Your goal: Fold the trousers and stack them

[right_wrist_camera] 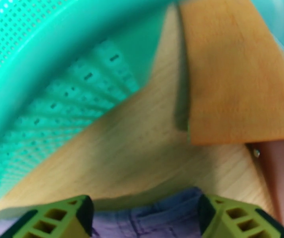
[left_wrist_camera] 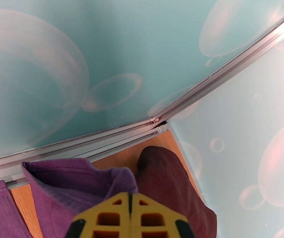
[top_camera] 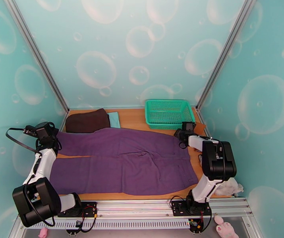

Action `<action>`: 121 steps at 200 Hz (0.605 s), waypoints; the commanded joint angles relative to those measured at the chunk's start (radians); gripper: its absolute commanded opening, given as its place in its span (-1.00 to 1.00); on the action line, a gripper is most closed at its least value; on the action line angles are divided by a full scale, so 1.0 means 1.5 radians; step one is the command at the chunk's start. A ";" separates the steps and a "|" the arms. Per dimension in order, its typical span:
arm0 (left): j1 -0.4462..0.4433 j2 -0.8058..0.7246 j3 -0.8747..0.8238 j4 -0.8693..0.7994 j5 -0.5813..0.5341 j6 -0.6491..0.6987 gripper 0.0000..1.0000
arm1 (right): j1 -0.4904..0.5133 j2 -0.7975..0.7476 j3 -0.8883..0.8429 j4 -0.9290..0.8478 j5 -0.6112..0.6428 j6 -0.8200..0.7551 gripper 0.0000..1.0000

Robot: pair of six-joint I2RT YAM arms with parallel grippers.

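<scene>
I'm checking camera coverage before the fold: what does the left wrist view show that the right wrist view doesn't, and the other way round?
Left wrist: the shut left hand pinching a raised edge of the purple trousers, the dark brown folded cloth and the enclosure's corner rail. Right wrist: the open right hand astride the trousers' edge, the green basket and an orange-brown sheet. Both: the trousers and the wooden table.

trousers (right_wrist_camera: 149, 219) cut off below, teal cloth (top_camera: 114, 119) mostly behind brown cloth (top_camera: 87, 120)
</scene>
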 commanded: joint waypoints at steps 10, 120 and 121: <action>0.006 -0.005 -0.005 0.023 0.013 0.011 -1.00 | -0.021 0.037 0.034 -0.047 -0.033 0.021 0.48; 0.006 -0.025 -0.013 0.026 0.019 0.012 -1.00 | 0.001 -0.015 0.028 -0.134 0.005 0.030 0.42; 0.006 -0.025 -0.013 0.027 0.020 0.012 -1.00 | 0.001 -0.016 0.027 -0.134 0.005 0.030 0.42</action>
